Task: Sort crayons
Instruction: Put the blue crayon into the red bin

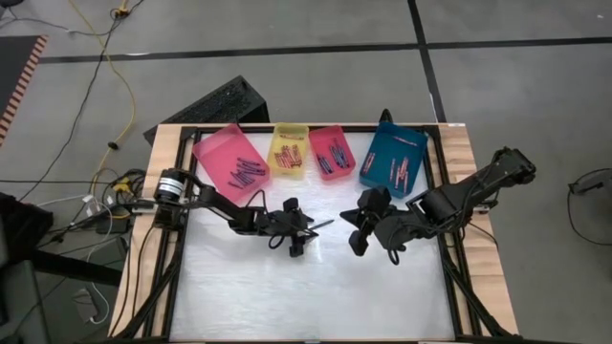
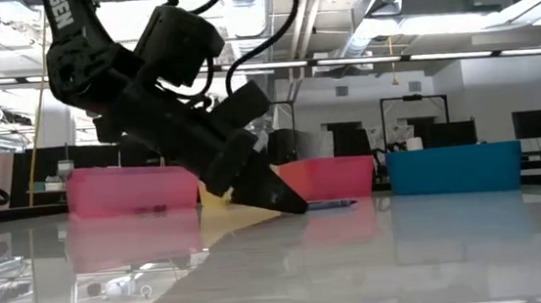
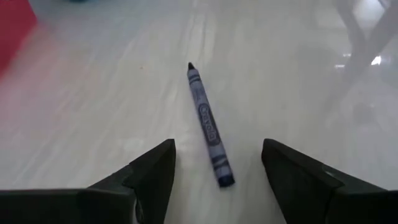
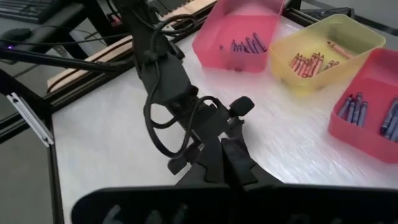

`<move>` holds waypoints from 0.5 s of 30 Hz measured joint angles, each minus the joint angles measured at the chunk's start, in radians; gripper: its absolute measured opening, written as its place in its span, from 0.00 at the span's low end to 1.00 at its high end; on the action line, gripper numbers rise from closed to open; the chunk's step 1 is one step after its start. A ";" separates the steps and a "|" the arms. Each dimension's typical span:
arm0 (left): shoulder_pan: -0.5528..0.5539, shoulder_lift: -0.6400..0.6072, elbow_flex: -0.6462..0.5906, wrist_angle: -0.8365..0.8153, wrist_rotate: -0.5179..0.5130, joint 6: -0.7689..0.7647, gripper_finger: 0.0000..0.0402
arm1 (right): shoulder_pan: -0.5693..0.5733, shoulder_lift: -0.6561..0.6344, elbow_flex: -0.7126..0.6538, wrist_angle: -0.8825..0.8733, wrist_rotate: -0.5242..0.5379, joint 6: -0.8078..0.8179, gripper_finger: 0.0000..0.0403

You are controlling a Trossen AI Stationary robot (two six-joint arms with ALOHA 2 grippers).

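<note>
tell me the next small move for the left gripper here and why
Probably ease the left gripper down and close it on the dark blue crayon. Its fingers stand open on either side of the crayon, which lies flat and alone on the white table, not yet gripped. The right gripper waits shut nearby, and the trays lie beyond.

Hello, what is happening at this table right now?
Two robot arms are sorting crayons into coloured trays. The left pincer is open and low over the table, with one dark blue crayon lying loose between its fingers. The right pincer waits shut near the table's middle. The four trays at the back already hold crayons.
</note>
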 joint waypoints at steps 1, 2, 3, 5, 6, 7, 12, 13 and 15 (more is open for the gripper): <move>0.000 0.010 0.003 0.007 -0.004 -0.009 0.58 | 0.000 0.000 0.000 -0.003 0.000 0.001 0.00; -0.001 0.021 0.004 0.014 -0.007 -0.020 0.58 | 0.000 0.000 0.000 -0.002 0.000 0.001 0.00; -0.001 0.035 0.004 0.019 -0.009 -0.033 0.58 | 0.000 0.000 0.000 -0.002 0.000 0.005 0.00; -0.001 0.059 0.003 0.017 -0.011 -0.063 0.56 | 0.000 0.000 0.000 -0.002 0.000 0.009 0.00; -0.001 0.064 0.003 0.012 -0.010 -0.081 0.55 | 0.000 0.000 0.000 -0.002 0.000 0.010 0.00; -0.001 0.069 0.004 0.009 -0.009 -0.099 0.53 | 0.000 0.000 0.000 -0.002 0.000 0.011 0.00; 0.000 0.069 0.004 -0.044 -0.015 -0.147 0.36 | 0.000 0.000 0.000 -0.003 0.000 0.011 0.00; 0.001 0.069 0.004 -0.050 -0.016 -0.144 0.31 | 0.000 0.000 0.000 -0.003 -0.001 0.011 0.00; 0.001 0.069 0.003 -0.057 -0.018 -0.138 0.22 | 0.000 0.000 0.000 -0.007 -0.001 0.011 0.00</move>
